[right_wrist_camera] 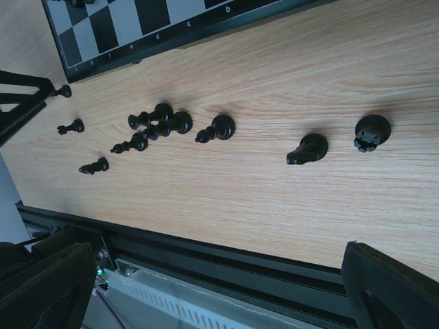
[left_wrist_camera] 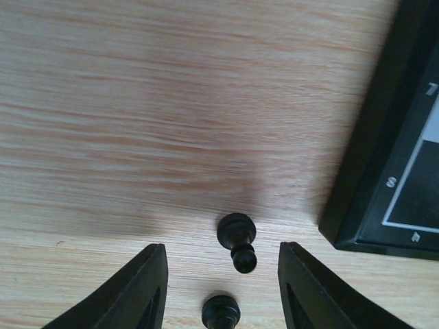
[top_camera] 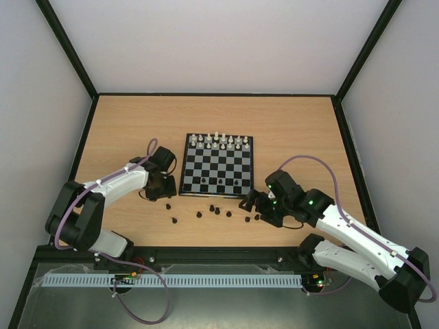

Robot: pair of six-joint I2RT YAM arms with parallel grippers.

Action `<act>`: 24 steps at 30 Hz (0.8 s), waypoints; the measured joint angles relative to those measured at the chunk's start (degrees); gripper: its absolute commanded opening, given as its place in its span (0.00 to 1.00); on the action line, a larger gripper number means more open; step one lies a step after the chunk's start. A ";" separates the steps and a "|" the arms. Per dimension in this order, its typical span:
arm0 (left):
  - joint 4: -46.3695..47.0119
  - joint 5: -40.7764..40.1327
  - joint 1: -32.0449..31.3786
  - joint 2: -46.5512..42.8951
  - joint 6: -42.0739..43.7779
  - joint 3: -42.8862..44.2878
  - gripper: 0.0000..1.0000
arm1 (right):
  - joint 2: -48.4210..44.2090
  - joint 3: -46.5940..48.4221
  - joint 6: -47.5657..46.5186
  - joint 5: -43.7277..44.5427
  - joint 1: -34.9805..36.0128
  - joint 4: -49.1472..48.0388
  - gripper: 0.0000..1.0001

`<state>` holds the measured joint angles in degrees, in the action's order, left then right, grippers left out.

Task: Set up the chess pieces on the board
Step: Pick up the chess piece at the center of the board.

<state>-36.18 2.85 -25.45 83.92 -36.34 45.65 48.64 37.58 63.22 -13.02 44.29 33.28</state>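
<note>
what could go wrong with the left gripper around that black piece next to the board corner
A second black piece sits between the open fingers of the left gripper, nearer the wrist than the black pawn; a grasp could catch or topple it.
The pawn is tiny and slightly off centre, so it might slip out.
The board corner lies close to one finger; a bump could shift it and disturb the white pieces standing on it.

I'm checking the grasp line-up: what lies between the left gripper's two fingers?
The left wrist view shows a black chess piece between the fingers, touching neither, and a second black piece nearer the camera.
</note>
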 measured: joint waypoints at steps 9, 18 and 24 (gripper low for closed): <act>0.85 -0.55 -0.02 0.87 0.09 -0.72 0.28 | -0.26 -0.76 0.09 -0.04 0.00 -0.28 0.99; 1.20 -1.27 -0.15 2.23 0.20 -0.68 0.06 | -1.68 -1.31 0.44 -0.04 0.00 -0.35 0.98; 0.22 -2.01 -0.98 2.47 0.26 0.31 0.03 | -2.40 -1.55 0.72 -0.04 0.00 -0.33 0.98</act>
<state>-35.97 0.84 -26.44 86.39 -36.07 45.95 46.24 36.03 63.94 -13.06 44.29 32.95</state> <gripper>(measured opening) 0.087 0.986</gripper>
